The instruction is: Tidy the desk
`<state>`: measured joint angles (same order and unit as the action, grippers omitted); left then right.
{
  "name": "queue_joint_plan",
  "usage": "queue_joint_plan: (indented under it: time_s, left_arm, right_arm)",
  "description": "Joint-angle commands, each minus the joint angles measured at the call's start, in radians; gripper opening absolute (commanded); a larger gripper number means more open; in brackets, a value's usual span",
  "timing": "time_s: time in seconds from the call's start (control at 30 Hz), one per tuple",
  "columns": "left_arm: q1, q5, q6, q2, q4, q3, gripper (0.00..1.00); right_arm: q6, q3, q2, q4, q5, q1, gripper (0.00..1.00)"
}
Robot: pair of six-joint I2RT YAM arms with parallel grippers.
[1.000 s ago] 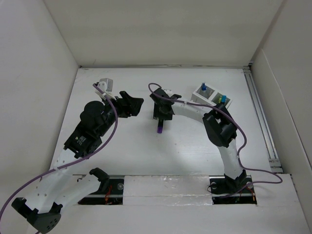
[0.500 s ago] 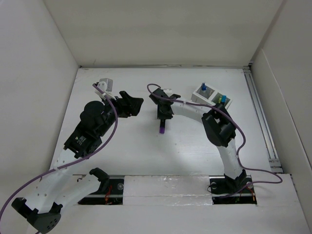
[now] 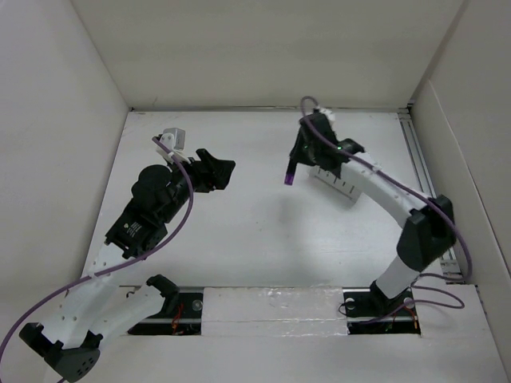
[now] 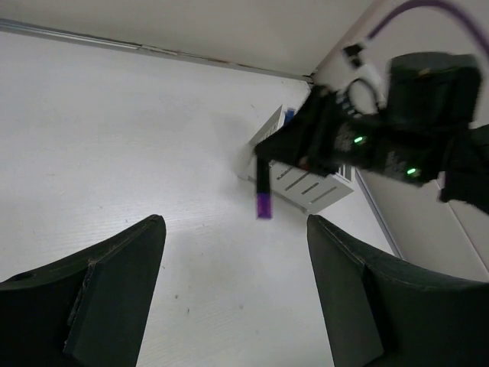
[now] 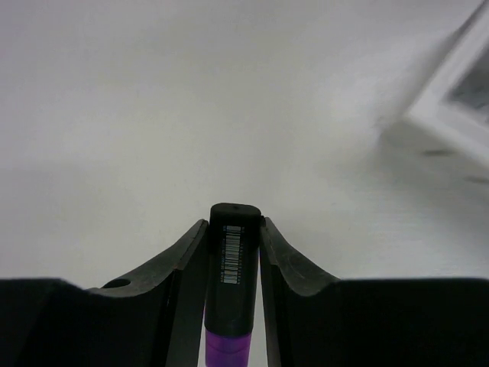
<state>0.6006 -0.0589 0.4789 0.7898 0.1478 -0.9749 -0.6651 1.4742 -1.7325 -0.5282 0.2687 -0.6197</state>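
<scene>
The white desk (image 3: 263, 239) fills the enclosure. Over its left middle the left gripper (image 3: 227, 172) hovers, fingers spread and grasping nothing. Nearer the far edge the right gripper (image 5: 234, 229) pinches a purple-and-black marker (image 3: 289, 175) above the surface, just left of the ribbed pen holder (image 4: 306, 187). A blue tip (image 4: 289, 115) shows in the holder; its other contents are hidden.

We find the pen holder (image 3: 342, 185), upper right of the top view, mostly hidden under the right arm (image 3: 383, 190). The marker (image 5: 231, 267) is cut off at the wrist view's bottom edge.
</scene>
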Motion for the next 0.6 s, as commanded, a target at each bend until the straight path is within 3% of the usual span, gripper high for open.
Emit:
queue_joint_plan:
  time_s: [0.0,0.17,0.3,0.57]
  left_arm:
    - [0.002,0.014,-0.002,0.000,-0.031,0.001,0.71]
    - [0.002,0.028,0.009,0.012,-0.043,0.007,0.71]
    - [0.002,0.036,0.013,0.019,-0.056,0.004,0.71]
    - [0.002,0.030,0.013,0.048,-0.056,-0.004,0.71]
  right_arm:
    - [0.025,-0.060,0.152,0.062,0.015,0.127,0.00]
    - [0.099,-0.110,0.269,0.083,0.044,0.378,0.00]
    - [0.154,-0.111,0.281,0.097,0.101,0.504,0.00]
    - [0.262,-0.043,0.202,0.116,0.276,0.557,0.00]
